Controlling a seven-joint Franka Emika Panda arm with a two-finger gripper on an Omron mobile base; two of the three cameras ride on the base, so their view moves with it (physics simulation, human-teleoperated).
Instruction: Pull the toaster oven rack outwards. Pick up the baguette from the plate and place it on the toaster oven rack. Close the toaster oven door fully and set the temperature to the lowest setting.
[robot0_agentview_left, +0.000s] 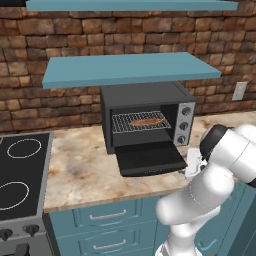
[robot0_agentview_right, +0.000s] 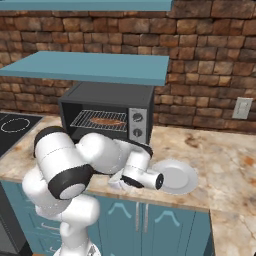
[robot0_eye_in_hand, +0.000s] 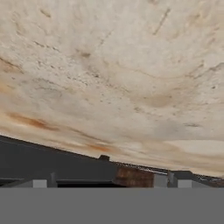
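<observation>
The black toaster oven (robot0_agentview_left: 145, 97) (robot0_agentview_right: 112, 95) stands on the counter under a blue shelf. Its door (robot0_agentview_left: 150, 159) hangs open, folded down flat. The silver wire rack (robot0_agentview_left: 120, 125) (robot0_agentview_right: 82, 120) sits in the cavity with the golden-brown baguette (robot0_agentview_left: 145, 121) (robot0_agentview_right: 107, 121) lying on it. Three knobs (robot0_agentview_left: 185, 125) (robot0_agentview_right: 137, 126) run down the silver right panel. My gripper (robot0_agentview_left: 191, 167) (robot0_eye_in_hand: 109, 183) hovers low over the counter just right of the open door, open and empty, its fingertips (robot0_eye_in_hand: 40, 183) wide apart. The white plate (robot0_agentview_right: 176, 177) is bare.
A black stovetop (robot0_agentview_left: 22, 170) lies at the counter's left end. Blue shelves (robot0_agentview_left: 130, 70) overhang the oven. Bare marble counter (robot0_agentview_left: 80, 170) stretches left of the door, and more (robot0_agentview_right: 225, 165) right of the plate. A wall outlet (robot0_agentview_left: 240, 91) sits on the brick wall.
</observation>
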